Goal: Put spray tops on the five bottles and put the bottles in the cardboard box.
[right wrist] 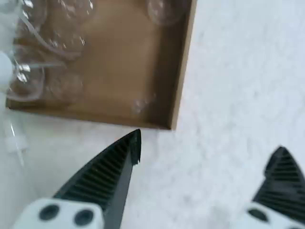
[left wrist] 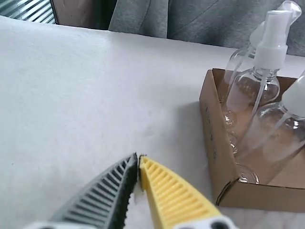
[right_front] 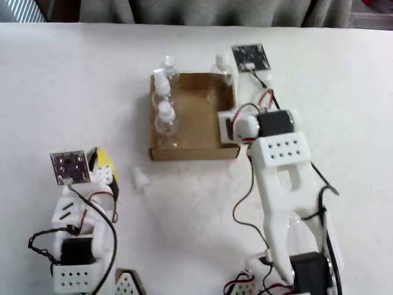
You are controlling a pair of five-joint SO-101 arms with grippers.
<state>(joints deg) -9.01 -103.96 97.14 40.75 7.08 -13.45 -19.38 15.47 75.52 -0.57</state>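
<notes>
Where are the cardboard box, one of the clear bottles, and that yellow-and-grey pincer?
cardboard box (right_front: 195, 153), high view, on its near wall.
clear bottle (left wrist: 252, 89), left wrist view, on its round body.
left gripper (left wrist: 138, 161), left wrist view, where its grey and yellow fingertips meet.

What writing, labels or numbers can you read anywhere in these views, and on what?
No text can be read in any view.
Cardboard box: a few small dark marks on its outer wall in the left wrist view, too small to read.
Bottles: clear, no label visible.
Circuit boards on the arms: any print is too blurred to read.
</notes>
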